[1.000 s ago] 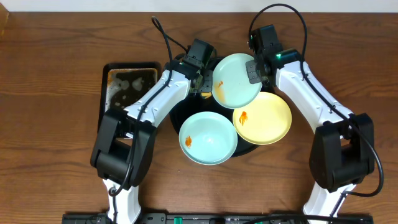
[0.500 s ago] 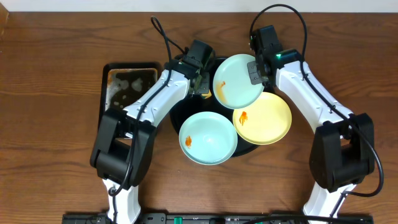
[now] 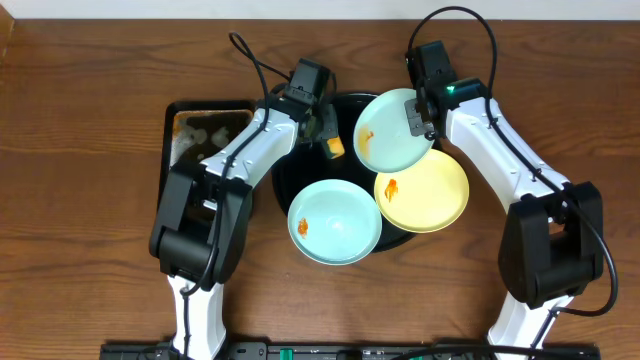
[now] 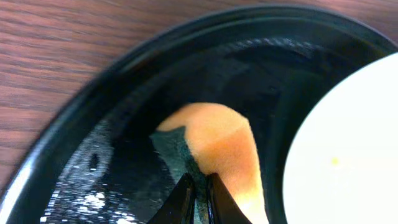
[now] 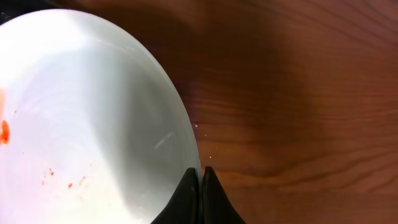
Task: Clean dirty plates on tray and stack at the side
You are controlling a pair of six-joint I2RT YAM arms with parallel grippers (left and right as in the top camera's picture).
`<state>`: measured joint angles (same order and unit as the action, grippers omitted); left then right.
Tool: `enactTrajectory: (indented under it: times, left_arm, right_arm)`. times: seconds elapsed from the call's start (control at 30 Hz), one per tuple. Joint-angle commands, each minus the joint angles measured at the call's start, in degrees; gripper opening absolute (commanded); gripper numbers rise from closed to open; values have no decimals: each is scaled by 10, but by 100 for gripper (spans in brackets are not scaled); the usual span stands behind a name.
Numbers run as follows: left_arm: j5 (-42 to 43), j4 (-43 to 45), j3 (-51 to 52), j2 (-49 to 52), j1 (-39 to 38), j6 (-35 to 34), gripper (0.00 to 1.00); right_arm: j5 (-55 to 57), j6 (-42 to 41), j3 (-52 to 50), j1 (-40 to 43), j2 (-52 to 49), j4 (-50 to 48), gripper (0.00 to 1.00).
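Sponge [image 4: 217, 143] sits pinched between the nearly closed jaws of the left tool [image 4: 198, 186], with orange foam to one side of the fingertips and a dark scrub layer to the other. Under this tool lies the tray [image 4: 74, 106], glossy black. The sponge hangs over the tray's bare floor, and whether it touches I cannot tell. A pale plate edge shows just right of the tool, apart from the sponge.

The right tool [image 5: 199, 174] is clamped tight on the rim of the held plate [image 5: 81, 124], with only that thin edge between its jaws. This pale blue-green plate is tilted and spreads out to the tool's left, with an orange smear [image 5: 5, 132] at its far side. On the tool's other side is bare tabletop [image 5: 298, 93].

From overhead, the held plate lies between the two tools. The yellow plate [image 3: 425, 190] lies on the tray just nearer the robot than the right tool, its edge under the held plate. The third plate [image 3: 335, 222], also blue-green, rests on the tray nearer the robot than both tools. A small tray [image 3: 168, 150] stands outboard of the left tool.
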<state>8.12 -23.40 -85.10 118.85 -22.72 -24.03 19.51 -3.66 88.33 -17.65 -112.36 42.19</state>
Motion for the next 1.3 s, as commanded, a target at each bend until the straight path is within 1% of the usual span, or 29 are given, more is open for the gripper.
enactTrajectory:
  times: [0.0,0.1,0.13,0.2,0.3,0.33,0.37,0.43,0.57,0.6,0.67,0.77,0.93,1.0,1.13,1.27]
  left_arm:
    - [62,6,6,11,-2,0,11]
    - [116,28,6,11,-3,19,15]
    - [120,32,6,11,-5,19,17]
    - [120,30,6,11,-8,19,17]
    - [120,18,6,10,-9,18,36]
    - [120,14,6,9,-8,16,51]
    - [120,12,6,8,-7,14,59]
    - [120,7,6,5,-4,4,65]
    - [119,8,2,1,-2,-30,65]
    - [116,8,-1,1,-2,-44,67]
    - [91,8,-2,1,-5,-70,67]
    - [43,13,-2,1,-14,-89,67]
    - [-3,17,-3,3,-29,-89,63]
    - [-3,20,-3,8,-31,-86,59]
    - [-3,34,-3,27,-31,-60,57]
    - [-3,47,-3,42,-31,-60,56]
  right_arm:
    - [23,-8,0,5,-7,-2,1]
    - [23,-8,0,5,-7,-1,1]
    - [23,-8,0,5,-7,-1,1]
    - [23,-8,0,5,-7,-1,1]
    - [23,-8,0,4,-7,-1,1]
    - [23,-8,0,4,-7,-1,1]
    - [23,-7,0,4,-7,-1,1]
    - [22,-8,0,4,-7,-1,1]
    - [21,-8,0,4,-7,-1,1]
    - [21,-8,0,4,-7,-1,1]
    - [21,-8,0,4,-7,-1,1]
    - [19,-7,0,3,-7,1,1]
    - [3,-8,0,3,-7,0,1]
    - [-1,-8,0,3,-7,1,1]
    - [-1,-8,0,3,-7,3,1]
    - [-1,-8,0,3,-7,6,1]
